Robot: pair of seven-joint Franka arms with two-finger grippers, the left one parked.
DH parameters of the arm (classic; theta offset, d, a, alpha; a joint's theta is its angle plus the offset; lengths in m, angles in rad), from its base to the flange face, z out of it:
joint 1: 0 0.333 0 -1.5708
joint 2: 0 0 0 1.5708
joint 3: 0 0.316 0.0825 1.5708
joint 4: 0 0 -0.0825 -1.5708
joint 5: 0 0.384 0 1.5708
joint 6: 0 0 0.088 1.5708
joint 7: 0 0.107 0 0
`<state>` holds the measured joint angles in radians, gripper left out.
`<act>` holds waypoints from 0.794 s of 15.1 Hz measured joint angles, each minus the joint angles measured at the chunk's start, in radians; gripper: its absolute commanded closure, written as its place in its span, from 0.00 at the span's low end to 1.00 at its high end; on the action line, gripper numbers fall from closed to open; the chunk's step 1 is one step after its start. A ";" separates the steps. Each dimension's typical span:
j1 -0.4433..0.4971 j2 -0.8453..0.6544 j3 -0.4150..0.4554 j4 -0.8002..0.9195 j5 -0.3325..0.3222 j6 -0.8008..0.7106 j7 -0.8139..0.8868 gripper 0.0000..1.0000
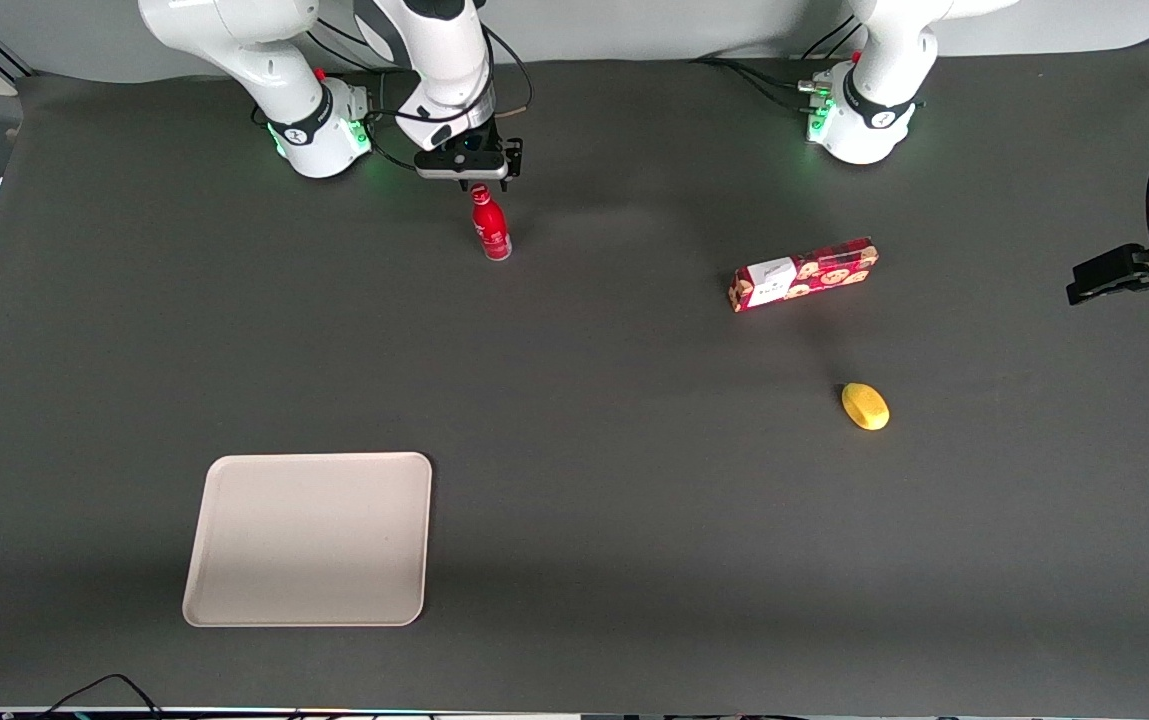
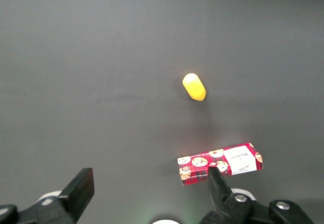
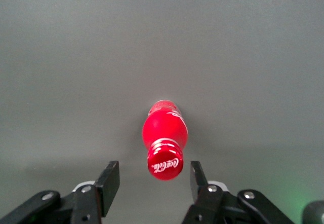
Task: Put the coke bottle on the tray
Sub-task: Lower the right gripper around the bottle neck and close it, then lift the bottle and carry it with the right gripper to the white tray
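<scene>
Coke bottle (image 1: 490, 228) upright on table, cap directly under spread tool (image 1: 477, 186).

Gripper (image 3: 154, 181) bodies are running off the wrist picture's edge; only the spread fingers (image 3: 109, 178) are showing. Bottle (image 3: 164, 138) base is hiding beneath its own shoulder and cap.

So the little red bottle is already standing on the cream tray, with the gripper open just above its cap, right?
Not quite. The coke bottle stands upright on the bare table, far from the tray, which is much nearer the front camera. The front view shows this. The gripper is indeed open just above its cap.
</scene>
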<state>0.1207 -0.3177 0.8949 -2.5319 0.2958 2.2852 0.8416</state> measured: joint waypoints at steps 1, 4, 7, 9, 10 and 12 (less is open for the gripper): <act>0.000 0.000 0.000 -0.001 -0.001 0.006 0.000 0.35; -0.003 0.000 0.000 -0.003 -0.021 0.016 0.000 0.35; -0.004 -0.001 0.000 -0.009 -0.029 0.030 0.000 0.41; -0.004 -0.001 0.000 -0.019 -0.031 0.046 0.000 0.59; -0.004 -0.001 0.000 -0.023 -0.031 0.050 0.000 0.64; -0.005 -0.001 0.000 -0.026 -0.032 0.050 0.000 0.74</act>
<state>0.1160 -0.3187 0.8953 -2.5580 0.2641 2.3353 0.8416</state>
